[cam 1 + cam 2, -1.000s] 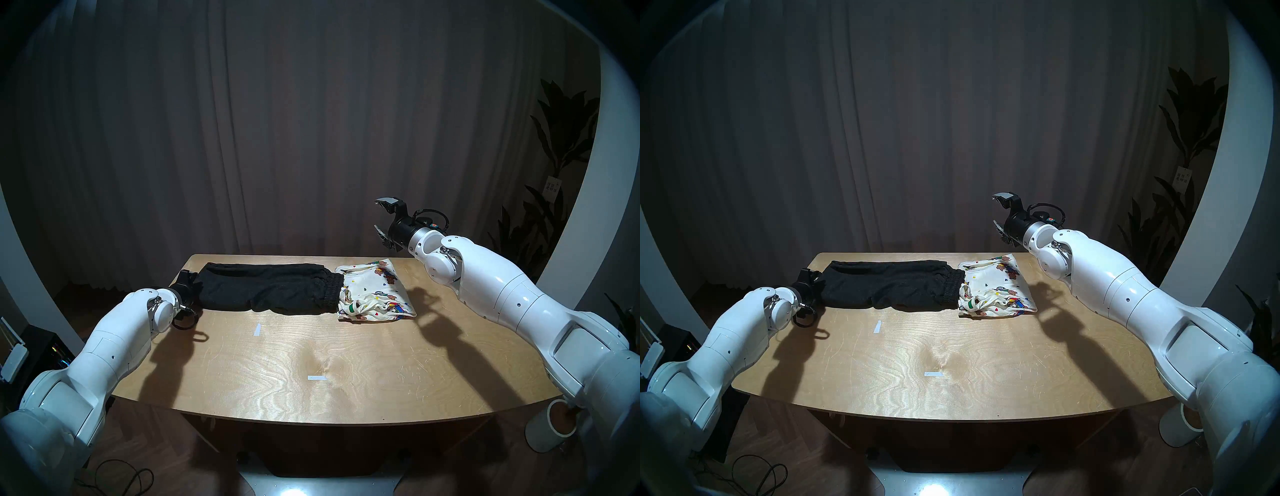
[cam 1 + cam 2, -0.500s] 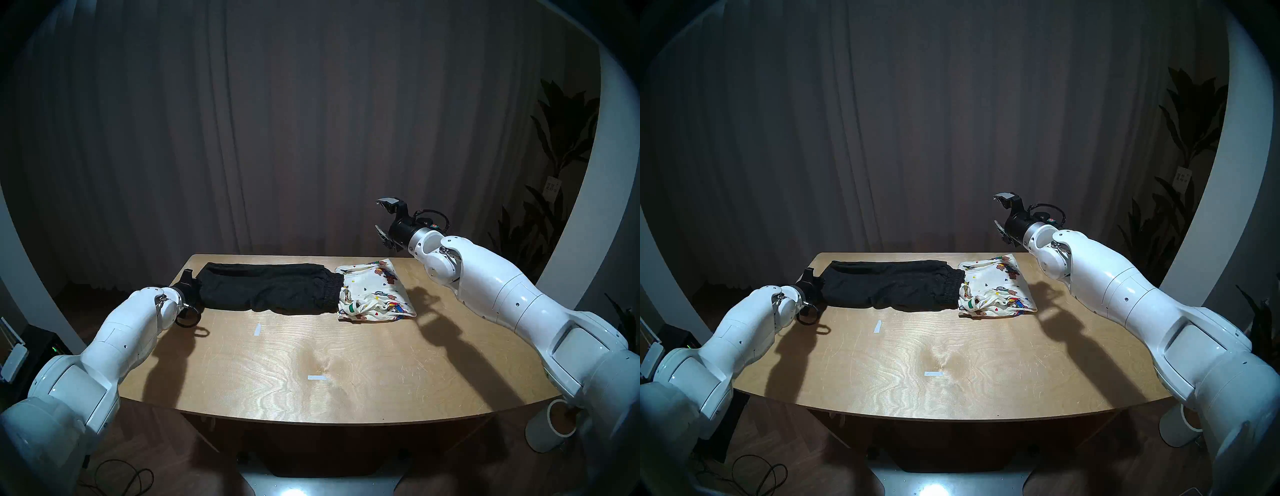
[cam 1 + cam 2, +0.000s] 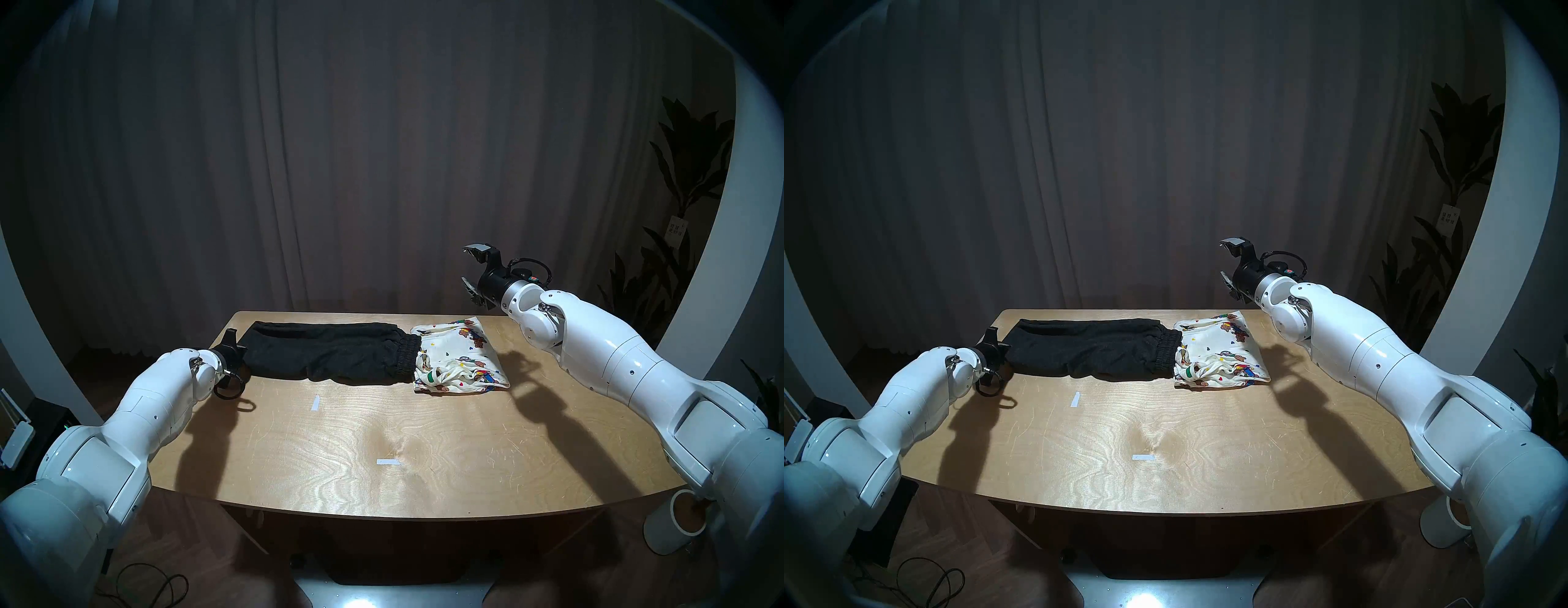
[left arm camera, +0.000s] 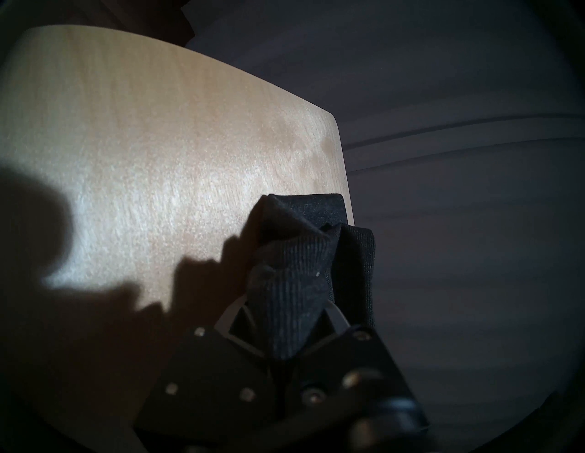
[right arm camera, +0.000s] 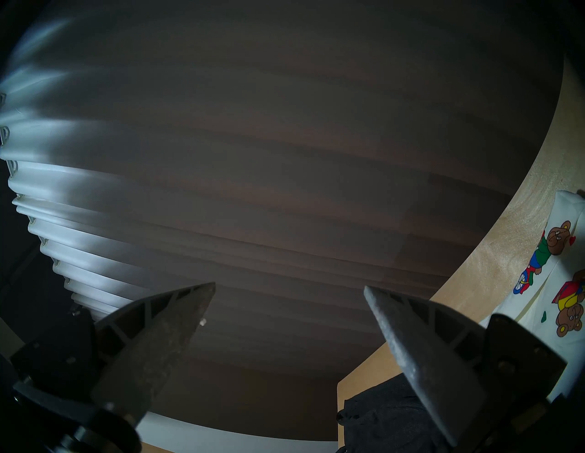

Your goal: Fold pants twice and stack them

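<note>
**At the table's far left corner: leg end of the dark pants pinched for a fold**

Along the far edge of the table, 2 pairs of pants are laid side by side. The charcoal-black pants are stretched lengthwise, with the ribbed waistband touching the cream teddy-bear pants, which lie bunched into a compact block on the right.

The left gripper is clenched on the leg end of the charcoal-black pants; in the left wrist view a fold of ribbed dark cloth is seen squeezed between the jaws and standing up out of them, close to the table's corner. The hold is judged to be taken at the hem so that this end can be carried over toward the waistband, which would halve the length.

The right gripper is held above the table's far right edge, beyond the cream pair, with its jaws spread wide and nothing between them. It is probably parked there to keep clear of both garments while the left arm works.

Neither pair is seen stacked on the other, so the stacking is judged not yet done. Because only 1 point of the hem is gripped, the opposite corner may be expected to sag or trail once the cloth is lifted.
</note>
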Robot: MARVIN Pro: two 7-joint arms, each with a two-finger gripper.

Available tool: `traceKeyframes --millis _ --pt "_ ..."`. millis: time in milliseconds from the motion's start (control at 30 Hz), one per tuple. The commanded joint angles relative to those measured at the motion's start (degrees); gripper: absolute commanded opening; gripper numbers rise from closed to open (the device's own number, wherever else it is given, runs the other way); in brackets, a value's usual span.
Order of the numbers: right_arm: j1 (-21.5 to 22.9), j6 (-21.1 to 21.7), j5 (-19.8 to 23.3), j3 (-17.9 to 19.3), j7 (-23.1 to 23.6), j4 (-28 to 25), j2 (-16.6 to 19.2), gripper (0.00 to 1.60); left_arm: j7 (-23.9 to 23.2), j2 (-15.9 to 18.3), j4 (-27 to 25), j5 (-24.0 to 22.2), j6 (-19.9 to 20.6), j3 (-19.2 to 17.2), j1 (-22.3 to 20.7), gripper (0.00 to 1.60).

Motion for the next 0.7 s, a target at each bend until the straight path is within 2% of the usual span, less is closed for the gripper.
traceKeyframes --millis 0,267,667 --pt "1.2 0.3 0.0 0.7 0.7 -0.3 0.0 1.60 -3.4 -0.3 -5.6 -0.1 -2.3 -0.5 3.0 0.00" --pt "0.9 0.6 0.2 0.8 0.8 -0.6 0.3 1.60 -5.2 0.0 -8.5 1.3 -4.2 -0.4 1.6 0.00" --pt "0.3 0.8 0.9 1.1 1.1 -1.5 1.4 1.60 -6.0 -1.4 -6.8 5.4 -1.9 1.9 -4.4 0.00"
